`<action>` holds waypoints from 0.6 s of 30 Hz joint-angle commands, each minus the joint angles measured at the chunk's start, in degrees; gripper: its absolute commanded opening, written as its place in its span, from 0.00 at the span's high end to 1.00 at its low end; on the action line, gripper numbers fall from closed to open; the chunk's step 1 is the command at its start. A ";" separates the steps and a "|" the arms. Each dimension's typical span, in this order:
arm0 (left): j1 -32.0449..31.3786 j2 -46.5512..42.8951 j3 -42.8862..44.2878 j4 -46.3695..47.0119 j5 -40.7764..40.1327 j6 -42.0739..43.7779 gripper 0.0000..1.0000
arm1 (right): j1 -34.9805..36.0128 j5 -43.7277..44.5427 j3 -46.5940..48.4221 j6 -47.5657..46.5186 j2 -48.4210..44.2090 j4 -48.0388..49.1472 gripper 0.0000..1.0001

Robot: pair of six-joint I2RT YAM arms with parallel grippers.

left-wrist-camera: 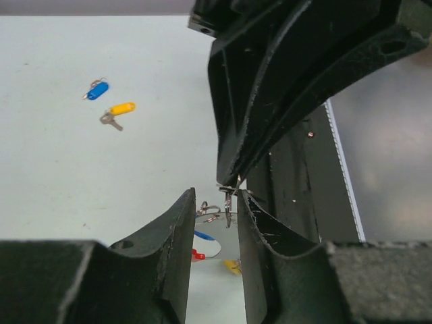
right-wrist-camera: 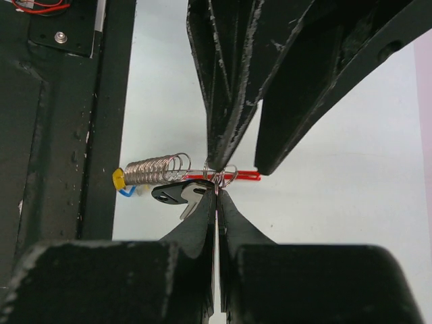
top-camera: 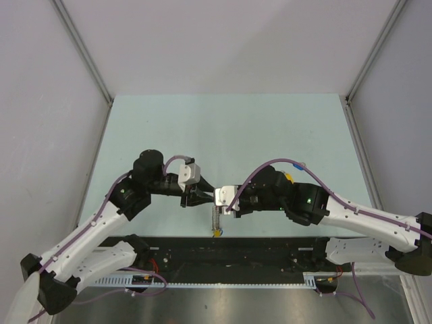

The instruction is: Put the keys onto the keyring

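Note:
My two grippers meet above the table's near edge. My right gripper (top-camera: 217, 198) (right-wrist-camera: 217, 187) is shut on the thin wire of the keyring (right-wrist-camera: 237, 177), next to its red section. A coiled metal part with a yellow end (right-wrist-camera: 154, 169) and the black-tagged key (right-wrist-camera: 174, 194) hang from the keyring beside my fingertips. The keyring dangles below the grippers in the top view (top-camera: 216, 220). My left gripper (top-camera: 201, 198) (left-wrist-camera: 214, 210) is open, with a small silver ring (left-wrist-camera: 228, 204) between its fingers, close to the right one. The blue-tagged key (left-wrist-camera: 98, 90) lies loose on the table.
A yellow-tagged key (left-wrist-camera: 118, 112) lies next to the blue one on the pale green table (top-camera: 223, 128). The black rail (top-camera: 229, 251) runs along the near edge below the grippers. Grey walls stand on both sides.

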 commanded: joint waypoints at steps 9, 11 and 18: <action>-0.38 3.95 4.47 -7.46 7.57 6.91 0.72 | -0.11 -1.09 3.17 -0.42 -0.54 2.29 1.00; -0.38 4.57 4.64 -7.82 7.57 6.92 0.75 | -0.02 -1.18 3.17 -0.25 -0.63 2.29 1.00; -0.56 4.23 4.38 -6.50 6.43 4.81 1.00 | 0.07 -0.22 3.17 0.28 -0.80 1.42 1.00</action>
